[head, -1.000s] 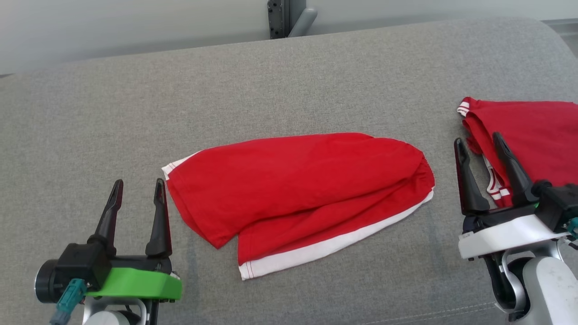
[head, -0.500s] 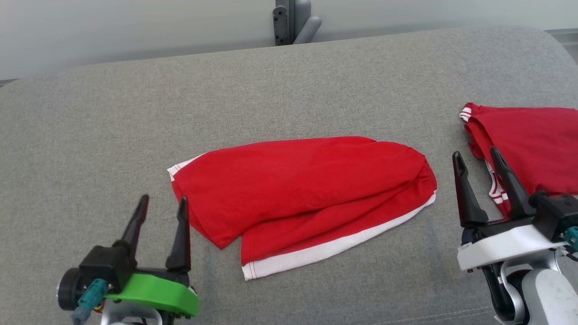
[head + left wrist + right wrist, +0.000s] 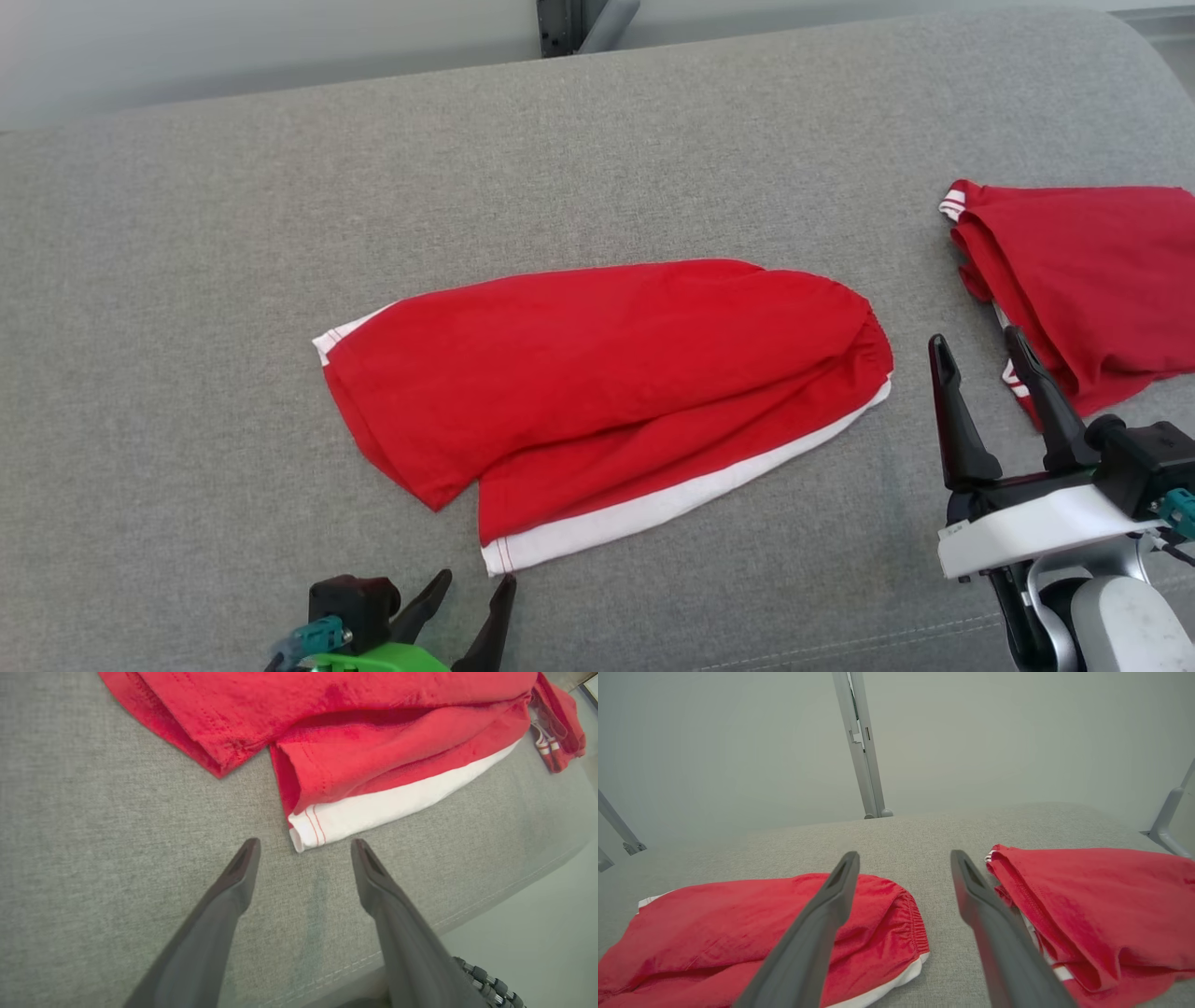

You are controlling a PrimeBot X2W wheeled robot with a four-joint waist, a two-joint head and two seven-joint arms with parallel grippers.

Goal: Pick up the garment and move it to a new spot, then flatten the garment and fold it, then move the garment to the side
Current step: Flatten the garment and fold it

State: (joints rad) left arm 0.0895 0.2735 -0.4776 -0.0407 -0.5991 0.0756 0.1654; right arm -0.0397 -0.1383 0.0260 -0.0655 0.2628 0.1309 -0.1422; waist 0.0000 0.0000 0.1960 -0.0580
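Grey fabric-covered bench (image 3: 187,233), pale wall and a metal post (image 3: 560,14) behind it. The red garment (image 3: 607,373) lies mid-bench, loosely doubled over and not yet flat.

- Left tool (image 3: 476,583): jaws wide, empty. It sits at the near edge with its tips just short of the white hem corner (image 3: 308,830), one either side. My read: lined up to pinch that corner, since it's a free edge that sticks out.
- Right tool (image 3: 976,338): jaws wide, empty. It sits between the garment's gathered end and a second red piece (image 3: 1092,271). One finger overlaps that piece in the head view; I can't tell if they touch.

Orientation: the long axis runs left-right across the bench. The gathered, elastic-looking end points to the robot's right, the white-trimmed end to its left. A white band runs along the near edge, rising away toward the right.
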